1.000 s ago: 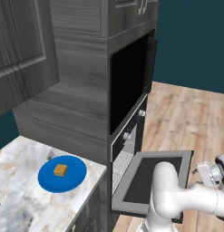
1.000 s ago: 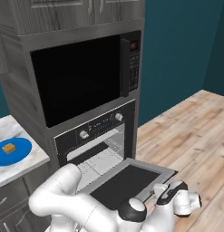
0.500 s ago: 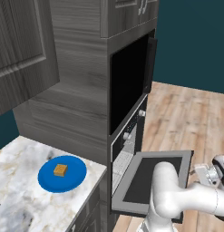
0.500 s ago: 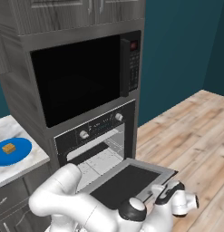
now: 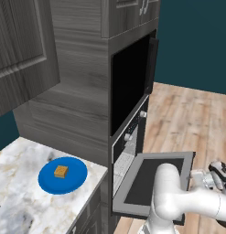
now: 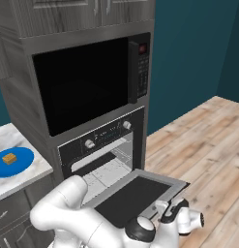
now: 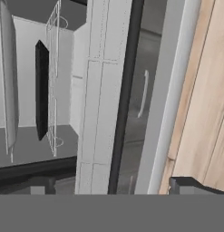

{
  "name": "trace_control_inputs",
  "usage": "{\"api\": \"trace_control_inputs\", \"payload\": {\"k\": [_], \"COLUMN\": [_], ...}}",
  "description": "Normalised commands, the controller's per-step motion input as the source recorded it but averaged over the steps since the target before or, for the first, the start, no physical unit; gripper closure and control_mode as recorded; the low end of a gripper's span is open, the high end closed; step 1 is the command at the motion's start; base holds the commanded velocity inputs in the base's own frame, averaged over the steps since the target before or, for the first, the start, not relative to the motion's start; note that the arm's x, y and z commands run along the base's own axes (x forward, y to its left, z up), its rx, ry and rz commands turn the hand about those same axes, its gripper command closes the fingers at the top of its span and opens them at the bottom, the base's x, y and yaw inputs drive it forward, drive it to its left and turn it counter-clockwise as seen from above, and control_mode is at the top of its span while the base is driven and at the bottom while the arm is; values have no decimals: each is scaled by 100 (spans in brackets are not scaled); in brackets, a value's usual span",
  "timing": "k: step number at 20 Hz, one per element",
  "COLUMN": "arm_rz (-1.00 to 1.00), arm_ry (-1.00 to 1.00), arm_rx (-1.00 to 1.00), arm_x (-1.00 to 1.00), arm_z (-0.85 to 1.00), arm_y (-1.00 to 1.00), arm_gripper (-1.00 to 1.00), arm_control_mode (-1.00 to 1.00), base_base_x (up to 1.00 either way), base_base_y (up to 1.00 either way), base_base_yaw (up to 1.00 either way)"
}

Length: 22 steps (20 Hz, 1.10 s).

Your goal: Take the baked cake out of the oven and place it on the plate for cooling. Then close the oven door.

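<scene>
The baked cake (image 5: 61,171) (image 6: 9,158), a small orange-brown block, lies on the blue plate (image 5: 73,180) (image 6: 22,162) on the marble counter left of the oven. The oven (image 6: 106,136) has its knobbed panel above an open cavity (image 7: 54,81) with a wire rack. Its oven door (image 5: 153,183) (image 6: 133,196) hangs down flat and open. My gripper (image 5: 218,172) (image 6: 181,215) (image 7: 114,186) is low, just past the door's front edge. It is open, its dark fingertips (image 7: 41,185) stand wide apart with nothing between them.
A closed black microwave (image 6: 82,82) with a control panel sits above the oven. Grey wood cabinets (image 5: 23,45) hang over the marble counter (image 5: 18,205). Wooden floor (image 6: 203,145) stretches to the right of the open door.
My hand has shifted slightly near the door's front edge. The door, plate and cake have not moved, and the gripper stays open.
</scene>
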Motion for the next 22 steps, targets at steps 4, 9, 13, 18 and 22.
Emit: {"api": "trace_control_inputs", "payload": {"k": [4,9,13,18,22], "arm_rz": [7,8,12,23,31], "arm_ry": [-1,0,0,0,0], "arm_rx": [18,20,24,40,46], "arm_x": [22,28,29,33,34], "arm_z": [-70,-73,-74,-62,-40], "arm_y": [-25,-27,-15,0,23], "arm_gripper": [-100,-100,-100,-100,-100], "arm_control_mode": [-100,-100,-100,-100,-100], "base_base_x": [0,0,0,0,0], "base_base_y": [0,0,0,0,0], "base_base_yaw": [0,0,0,0,0]}}
